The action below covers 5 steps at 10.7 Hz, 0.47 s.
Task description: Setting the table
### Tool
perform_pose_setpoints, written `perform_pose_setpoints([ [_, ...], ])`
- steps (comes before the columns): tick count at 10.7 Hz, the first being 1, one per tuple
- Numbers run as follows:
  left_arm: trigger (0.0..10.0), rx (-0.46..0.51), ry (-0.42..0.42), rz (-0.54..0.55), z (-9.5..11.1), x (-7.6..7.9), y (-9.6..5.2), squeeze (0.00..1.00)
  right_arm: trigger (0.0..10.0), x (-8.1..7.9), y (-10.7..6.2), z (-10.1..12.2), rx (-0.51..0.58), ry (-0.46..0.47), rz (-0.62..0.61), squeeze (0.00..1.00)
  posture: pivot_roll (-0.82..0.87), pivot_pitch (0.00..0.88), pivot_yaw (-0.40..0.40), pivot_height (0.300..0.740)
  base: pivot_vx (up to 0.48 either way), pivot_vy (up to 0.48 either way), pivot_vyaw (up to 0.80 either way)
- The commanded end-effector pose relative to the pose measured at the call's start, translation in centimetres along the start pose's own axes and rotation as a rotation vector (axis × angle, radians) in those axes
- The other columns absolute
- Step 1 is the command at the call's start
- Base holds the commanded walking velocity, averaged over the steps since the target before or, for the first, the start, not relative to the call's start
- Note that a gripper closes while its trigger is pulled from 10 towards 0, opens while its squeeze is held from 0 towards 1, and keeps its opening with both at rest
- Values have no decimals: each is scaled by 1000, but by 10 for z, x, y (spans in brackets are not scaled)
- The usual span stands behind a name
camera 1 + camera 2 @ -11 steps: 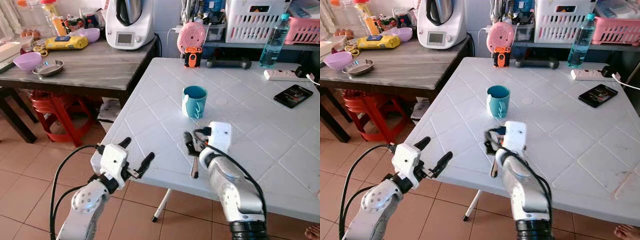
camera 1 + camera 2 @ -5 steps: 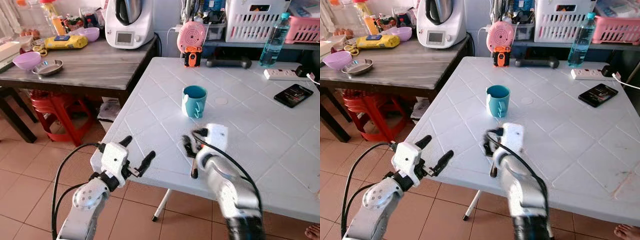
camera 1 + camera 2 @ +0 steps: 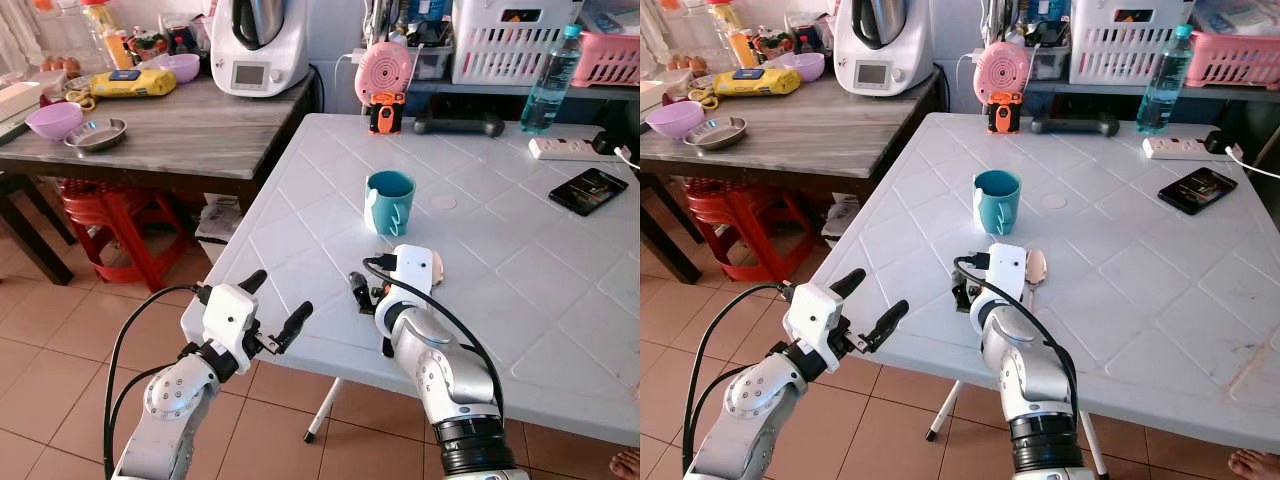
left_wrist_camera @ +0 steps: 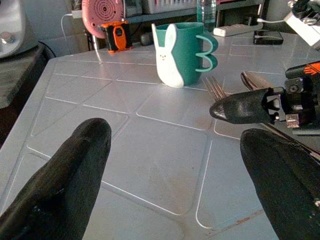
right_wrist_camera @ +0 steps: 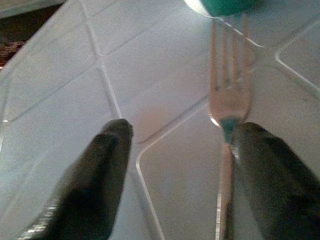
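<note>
White table [image 3: 520, 270], tiled pattern, near edge toward the robot. Teal mug [image 3: 389, 202] upright near the table's middle, white rabbit figure on its side in the left wrist view, handle of stacked loops.

Fork [image 5: 229, 95] flat on the table, tines toward the mug, just short of its base; handle running back between the fingers of the right gripper. Spoon [image 3: 1035, 266] flat beside the fork, on the robot's right of it, bowl toward the mug, partly hidden by the right wrist housing.

Right gripper [image 5: 177, 165] low over the table near the front edge, fingers spread, holding nothing. Fork between the fingers: close to one side, its neck touching or passing beneath one fingertip [image 5: 260, 150]; other finger [image 5: 100, 160] well clear over bare table. Contact between fingertip and fork handle not certain.

Left gripper [image 3: 270, 315] low over the table's front-left corner, fingers spread, empty, pointing toward the mug and cutlery.

Far end of the white table: orange-and-black device [image 3: 384, 115], pink round gadget [image 3: 383, 70], black bar [image 3: 458, 125], clear water bottle [image 3: 548, 85], white power strip [image 3: 565, 150], black phone [image 3: 587, 190].

Grey wooden side table [image 3: 190, 135] to the left: white kitchen appliance [image 3: 260, 45], purple bowl [image 3: 56, 121], metal dish [image 3: 97, 134], yellow item [image 3: 130, 84]. Red stool [image 3: 120, 225] underneath. Terracotta floor tiles [image 3: 60, 340].
</note>
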<state>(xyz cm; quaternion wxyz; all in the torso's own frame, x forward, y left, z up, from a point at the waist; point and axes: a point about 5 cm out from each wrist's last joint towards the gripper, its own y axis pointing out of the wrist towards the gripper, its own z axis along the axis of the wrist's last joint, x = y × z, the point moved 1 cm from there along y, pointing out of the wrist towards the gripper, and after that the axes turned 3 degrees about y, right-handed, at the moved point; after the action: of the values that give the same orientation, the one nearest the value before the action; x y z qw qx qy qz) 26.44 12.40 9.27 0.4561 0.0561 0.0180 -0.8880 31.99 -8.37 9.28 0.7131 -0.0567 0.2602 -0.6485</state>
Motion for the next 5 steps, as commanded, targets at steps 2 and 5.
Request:
perform_pose_setpoints([
  [2, 10000, 2, 8, -7, 0, -2, -2, 0, 0, 11, 1, -15, -85, 2, -53, 0, -22, 0, 64, 740, 0, 0, 0],
  [5, 10000, 1, 2, -23, 0, -1, 0, 0, 0, 26, -2, -22, -119, -9, -103, 0, -28, 0, 67, 740, 0, 0, 0],
])
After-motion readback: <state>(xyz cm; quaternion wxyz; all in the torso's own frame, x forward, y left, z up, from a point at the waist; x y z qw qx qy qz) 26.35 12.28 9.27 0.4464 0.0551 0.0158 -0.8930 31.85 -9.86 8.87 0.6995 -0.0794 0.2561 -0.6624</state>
